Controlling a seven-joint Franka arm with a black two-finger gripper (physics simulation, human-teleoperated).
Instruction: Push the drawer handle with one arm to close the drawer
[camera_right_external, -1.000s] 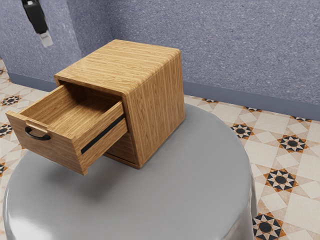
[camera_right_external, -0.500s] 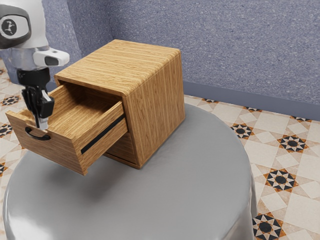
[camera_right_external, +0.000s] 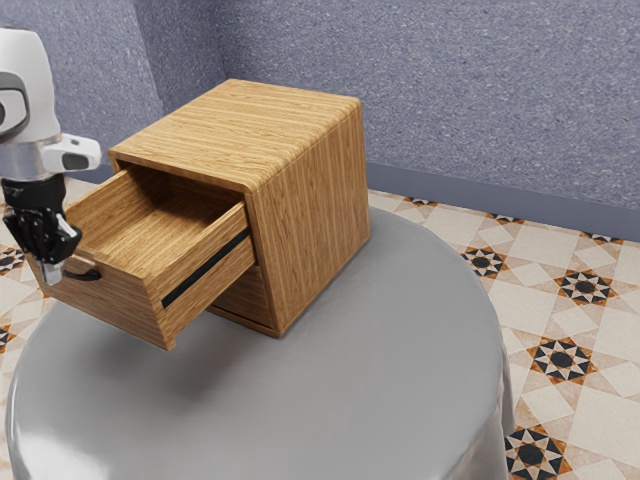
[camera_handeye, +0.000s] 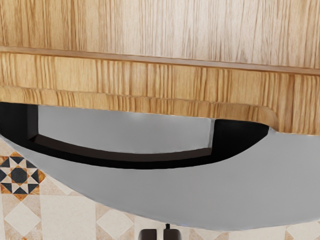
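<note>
The round grey counter (camera_right_external: 330, 400) carries a wooden cabinet (camera_right_external: 310, 210) that nothing seems to brace, so a hard or sudden shove could slide or turn it across that smooth top instead of shutting anything. Its upper drawer (camera_right_external: 110, 305) hangs well out, front panel beyond the cabinet's face; pressure far off its centre line might skew it on the black side rail (camera_right_external: 205, 267) and make it bind. The hand (camera_right_external: 52, 272) is clenched on nothing, its tips drawn close together just outside that front panel, a little apart from the handle. The black bow handle (camera_handeye: 150, 164), smallest of all, sits on the panel below the notched lip. Its curved outer face gives a narrow tip little purchase: meeting it near an end, the hand could skid sideways, and riding too high it could pass over the lip.
</note>
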